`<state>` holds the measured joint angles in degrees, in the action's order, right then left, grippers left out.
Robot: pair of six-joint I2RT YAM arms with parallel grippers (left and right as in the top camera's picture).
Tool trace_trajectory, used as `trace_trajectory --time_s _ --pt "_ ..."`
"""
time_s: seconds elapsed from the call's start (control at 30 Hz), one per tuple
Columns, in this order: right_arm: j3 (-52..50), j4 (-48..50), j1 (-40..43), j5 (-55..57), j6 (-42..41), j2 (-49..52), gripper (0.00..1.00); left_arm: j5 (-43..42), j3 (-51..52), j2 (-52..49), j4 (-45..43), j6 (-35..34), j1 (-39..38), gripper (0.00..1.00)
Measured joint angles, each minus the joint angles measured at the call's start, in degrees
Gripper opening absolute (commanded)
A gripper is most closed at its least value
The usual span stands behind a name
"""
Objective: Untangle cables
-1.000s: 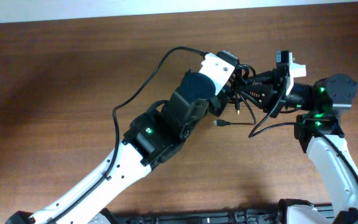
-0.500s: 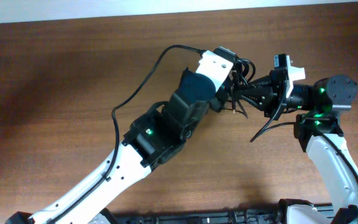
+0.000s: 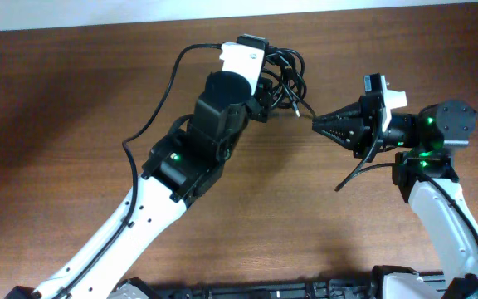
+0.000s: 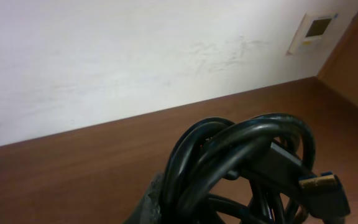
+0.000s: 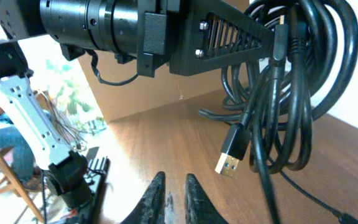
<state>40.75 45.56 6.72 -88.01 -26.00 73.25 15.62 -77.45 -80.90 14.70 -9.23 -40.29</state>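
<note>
Item: cables (image 3: 284,76), one coiled bundle, hanging clamped in the left gripper (image 3: 269,98); loops droop, and a gold-tipped plug (image 5: 232,153) dangles lowest. Right gripper (image 3: 317,124): fingers pinched nearly together, empty, just right of the bundle, tips aimed at it. It is likely the arm to take that plug.

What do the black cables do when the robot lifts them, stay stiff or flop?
Probably flop: the cables droop in loose loops from the left gripper, and a plug dangles down. Likely light too, since one gripper holds the bunch up.
</note>
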Motion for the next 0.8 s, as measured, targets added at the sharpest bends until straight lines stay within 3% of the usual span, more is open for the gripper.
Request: trace_trajectory --time_s 0.1,0.3,0.8 --pt "0.0 0.09 0.0 0.31 -1.81 0.0 0.83 -2.34 0.0 0.0 0.5 0.04 0.15 0.0" --pt "0.0 0.11 0.0 5.01 -5.55 0.0 0.98 -7.13 0.0 0.0 1.9 2.16 0.15 0.0" --pt "0.02 -7.89 0.0 20.17 -9.88 0.0 0.98 -11.5 0.0 0.0 1.88 2.36 0.13 0.0"
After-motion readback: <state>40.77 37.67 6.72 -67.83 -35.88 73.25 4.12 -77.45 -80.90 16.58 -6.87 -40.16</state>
